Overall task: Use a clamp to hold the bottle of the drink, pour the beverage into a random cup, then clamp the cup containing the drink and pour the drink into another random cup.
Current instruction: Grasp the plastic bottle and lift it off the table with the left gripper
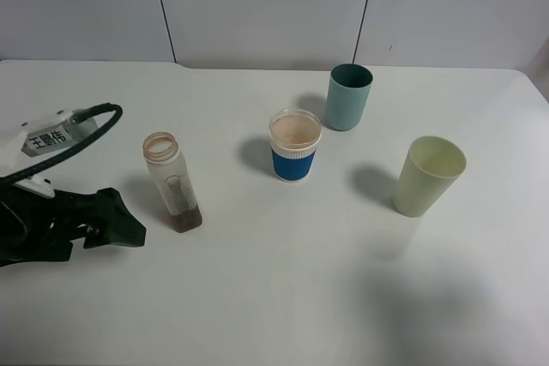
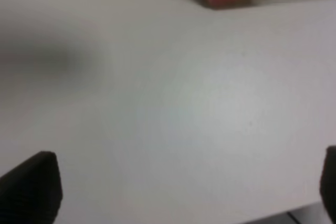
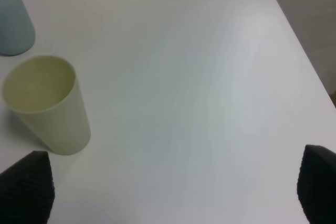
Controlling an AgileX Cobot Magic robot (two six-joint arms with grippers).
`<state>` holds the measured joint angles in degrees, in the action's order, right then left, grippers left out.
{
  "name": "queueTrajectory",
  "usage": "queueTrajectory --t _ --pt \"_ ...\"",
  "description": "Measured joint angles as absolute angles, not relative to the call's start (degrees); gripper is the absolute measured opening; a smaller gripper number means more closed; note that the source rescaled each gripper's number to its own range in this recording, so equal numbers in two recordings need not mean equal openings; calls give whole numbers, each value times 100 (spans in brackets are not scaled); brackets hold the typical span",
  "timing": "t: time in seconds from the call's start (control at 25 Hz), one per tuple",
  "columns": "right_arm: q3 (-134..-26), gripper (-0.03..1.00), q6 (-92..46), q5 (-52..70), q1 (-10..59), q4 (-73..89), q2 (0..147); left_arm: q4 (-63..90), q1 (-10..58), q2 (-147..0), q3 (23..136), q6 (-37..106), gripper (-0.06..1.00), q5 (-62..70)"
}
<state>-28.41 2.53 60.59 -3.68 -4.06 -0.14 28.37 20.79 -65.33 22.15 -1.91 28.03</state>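
From the high camera you are seeing the bottle standing upright toward the left edge of the table, a little dark drink sitting at its bottom. The left gripper is sitting just beside it, apart. The pale green cup is standing near the right edge, the teal cup toward the far edge, the blue-and-white cup near the middle. In the left wrist view its fingers are gaping over the table, holding nothing. The right wrist view is showing the right gripper spread and empty too, the pale green cup near one fingertip.
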Motion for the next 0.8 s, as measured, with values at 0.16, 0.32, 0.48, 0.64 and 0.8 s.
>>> queueTrajectory --t 0.16,0.32,0.48,0.64,0.8 --pt "-2841 78 253 6059 -368 -406 -14 3039 2489 -6835 2062 -190 100 2131" --pt "-2841 78 253 6059 -368 -406 -14 3273 2840 -7248 2023 -175 100 1468" --pt "-2841 78 253 6059 -368 -406 -14 3744 3214 -7740 2023 -55 100 683" --pt "-2841 78 253 6059 -368 -406 -14 4304 3654 -8194 2028 211 100 0" --pt "-2841 78 253 6059 -368 -406 -14 4693 4071 -8573 2023 544 100 -587"
